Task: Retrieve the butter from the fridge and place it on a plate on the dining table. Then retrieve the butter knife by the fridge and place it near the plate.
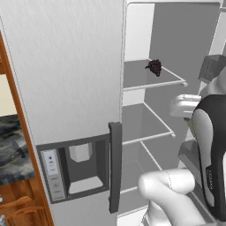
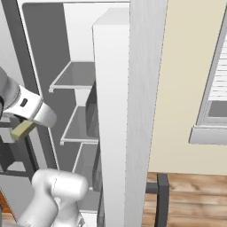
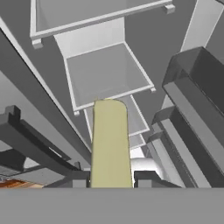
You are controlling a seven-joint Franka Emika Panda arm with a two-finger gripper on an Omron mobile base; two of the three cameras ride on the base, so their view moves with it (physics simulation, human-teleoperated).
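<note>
1. the butter (image 3: 110, 144): one pale yellow-olive stick, clamped between the two dark fingertips (image 3: 74, 179) at the bottom of the hand view. it is off the shelves, in the air in front of the open fridge (image 1: 66, 66).
2. key relation: the stick's long axis runs straight out from the gripper (image 3: 110, 180), along the line the hand looks, with its rounded far end toward the fridge shelves (image 3: 107, 74). the jaws pinch its near end across the narrow width, so most of its length projects forward of the fingers, unsupported.
3. the gripper (image 2: 20, 128), right base view: the butter (image 2: 22, 129) shows as a short pale block below the white wrist, near the door opening and apart from the shelves.
4. finger state: narrow, closed on the butter.
5. judgement: the retrieval step looks almost complete; the coming move would be a withdrawal that keeps the projecting end away from the dark door bins (image 3: 197, 109) beside it.
6. count: one butter stick, one arm, one gripper; three fridge shelves visible in the left base view; one dark grape-like cluster (image 1: 154, 66) on the top shelf; one dispenser panel (image 1: 73, 170) on the closed door.
</note>
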